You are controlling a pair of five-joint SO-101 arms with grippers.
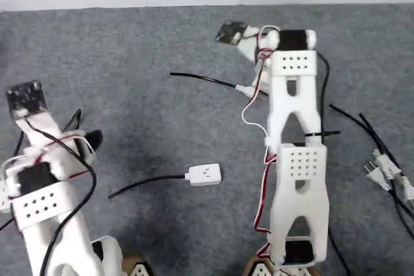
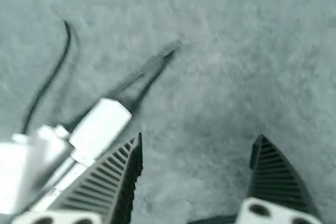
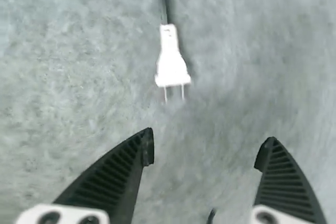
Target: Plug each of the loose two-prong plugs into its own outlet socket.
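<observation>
Grey carpet covered the whole work surface. At the right side of the high view lay a cluster of spare plugs with black cords trailing from them, well apart from both arms. The right arm lay extended far across the carpet, and its red-and-white wiring hung just beside the loose plug. The plug's black cord ran off across the carpet. A white outlet socket sat face up between the two arms, with its own black cord leading toward the left arm.

The plug was white, narrow at the cord end and widening to a flat front. From above it was a small white speck. The right wrist view gave its two thin prongs, which pointed back at the right gripper. That pincer was released, with its fingers wide apart and touching nothing, and the plug lay ahead of it on the carpet.

The left gripper was likewise released over the carpet. A blurred white block sat just beside one finger, and I could not tell what it was.
</observation>
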